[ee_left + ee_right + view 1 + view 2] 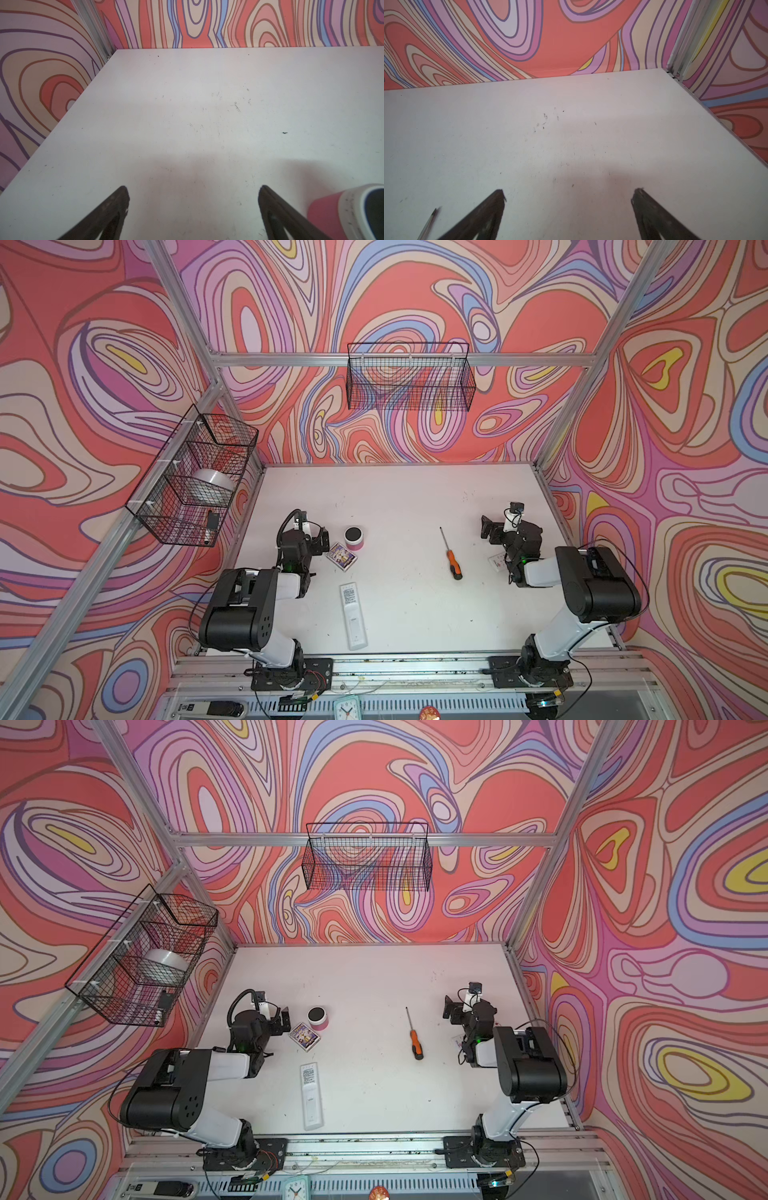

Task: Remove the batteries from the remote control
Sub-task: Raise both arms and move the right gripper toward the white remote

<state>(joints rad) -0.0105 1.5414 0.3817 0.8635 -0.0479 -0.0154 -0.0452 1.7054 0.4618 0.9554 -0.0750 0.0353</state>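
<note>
— Our left hand (193, 196) has its fingers apart above the worktop (187, 114). The right hand (569, 197)?
— Apart too, holding nothing. Our remote (353, 616) lies flat near the worktop's front edge, beside the left arm, and the screwdriver (451, 556) lies well apart. We cannot see the batteries.

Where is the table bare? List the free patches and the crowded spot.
Free: far half of the table to the back wall; the strip between remote control and screwdriver. Crowded: pink canister and card box beside the left gripper.
</note>
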